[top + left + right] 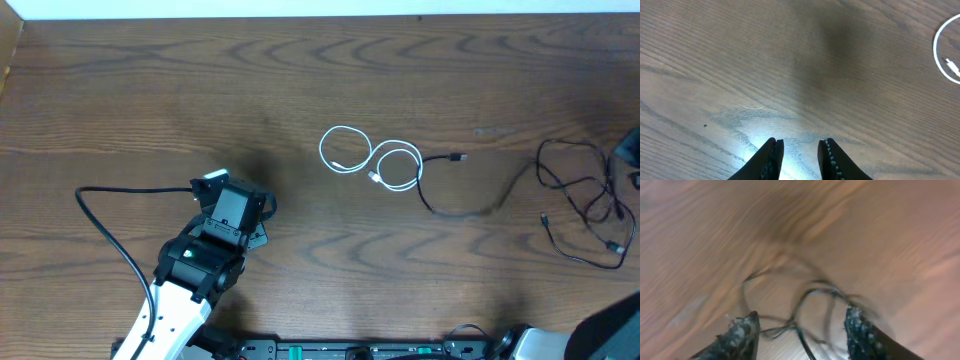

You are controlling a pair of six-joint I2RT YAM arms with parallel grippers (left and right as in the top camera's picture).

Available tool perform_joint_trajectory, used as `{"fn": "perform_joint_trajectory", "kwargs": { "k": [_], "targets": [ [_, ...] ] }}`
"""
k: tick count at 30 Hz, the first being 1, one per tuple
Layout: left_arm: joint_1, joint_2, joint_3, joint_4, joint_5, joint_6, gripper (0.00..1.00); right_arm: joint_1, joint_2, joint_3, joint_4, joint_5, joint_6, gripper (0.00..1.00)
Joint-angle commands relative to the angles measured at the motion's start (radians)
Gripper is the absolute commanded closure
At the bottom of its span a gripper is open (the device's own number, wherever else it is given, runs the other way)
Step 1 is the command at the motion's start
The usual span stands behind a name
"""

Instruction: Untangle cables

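- I see the left gripper (799,142) well above the bare wooden table (300,70), at the near left. Its fingers stand a narrow gap apart with nothing between them.
- The right gripper (802,312) is at the far right of the table. Its wrist view is blurred, but I can see both fingers spread wide, with loops of the black tangle (590,200) on the wood between them. No strand looks pinched.
- The white cable (373,155) lies mid-table in two joined loops, well apart from both grippers.
- A black cable (430,207) curves just beside the white one's right loop and runs toward the tangle. I cannot tell whether it joins the tangle.
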Motion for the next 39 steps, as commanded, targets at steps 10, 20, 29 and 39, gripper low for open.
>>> {"fn": "perform_joint_trajectory", "kwargs": {
  "k": [10, 20, 29, 39],
  "targets": [
    [0.005, 0.002, 0.008, -0.006, -0.024, -0.005, 0.71, 0.210, 0.113, 0.002, -0.233, -0.462, -0.084, 0.47],
    [0.005, 0.002, 0.008, -0.006, -0.024, -0.006, 0.71, 0.458, 0.193, 0.002, -0.317, -0.314, -0.084, 0.45],
    [0.005, 0.002, 0.008, -0.007, -0.024, -0.005, 0.71, 0.677, 0.311, 0.002, -0.238, -0.273, -0.169, 0.44],
    [0.005, 0.002, 0.008, -0.007, -0.024, -0.005, 0.71, 0.876, 0.441, 0.002, -0.144, -0.063, -0.076, 0.59]
  ]
}}
